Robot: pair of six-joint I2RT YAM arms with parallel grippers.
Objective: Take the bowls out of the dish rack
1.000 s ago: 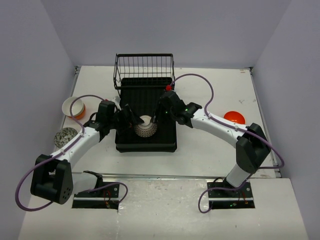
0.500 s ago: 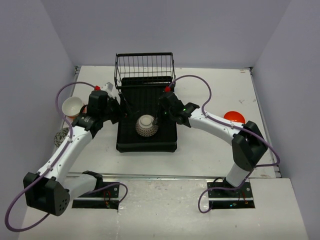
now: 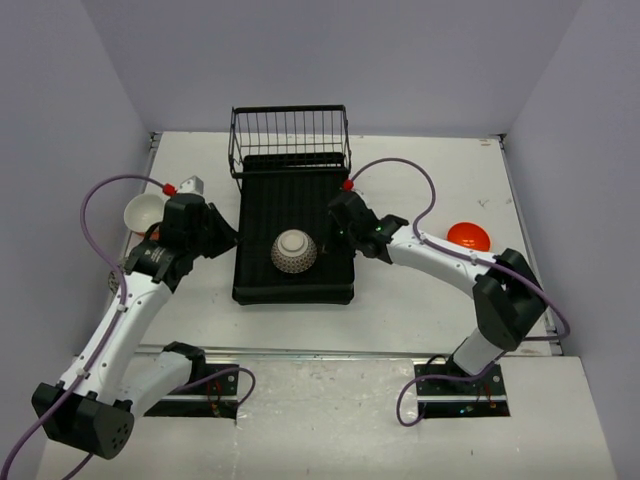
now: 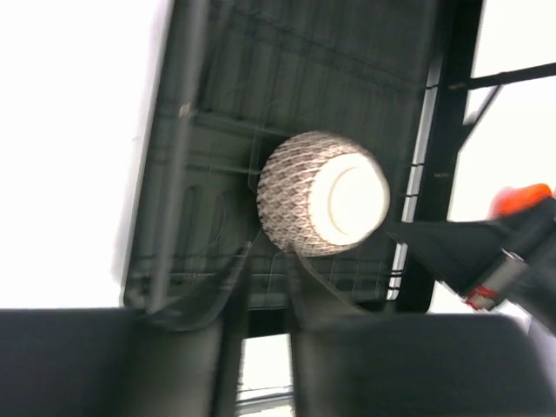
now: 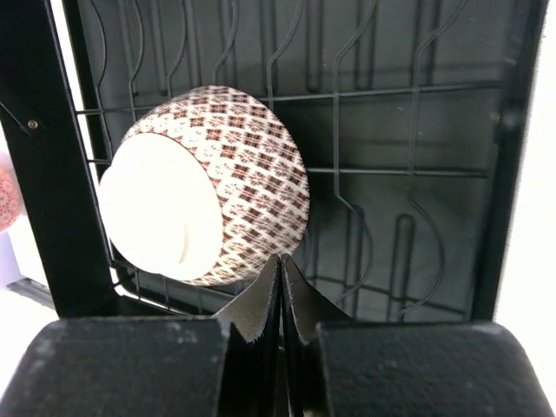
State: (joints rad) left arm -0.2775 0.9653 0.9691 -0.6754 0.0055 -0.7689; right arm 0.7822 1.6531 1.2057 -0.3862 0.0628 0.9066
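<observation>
A brown-and-white patterned bowl lies upside down on the gridded floor of the black dish rack. My left gripper hovers at the rack's left edge, apart from the bowl. In the blurred left wrist view its fingers show a narrow gap with nothing between them, and the bowl lies beyond. My right gripper is over the rack's right side. In the right wrist view this gripper is shut and empty, its tips right beside the bowl.
The upright wire basket stands at the rack's far end. A white bowl and a patterned dish, partly under my left arm, lie left of the rack. An orange bowl sits to the right.
The left gripper drew back from the patterned bowl, and both grippers closed. The left arm swung left, out to the rack's edge. The bowl stayed in the rack.
</observation>
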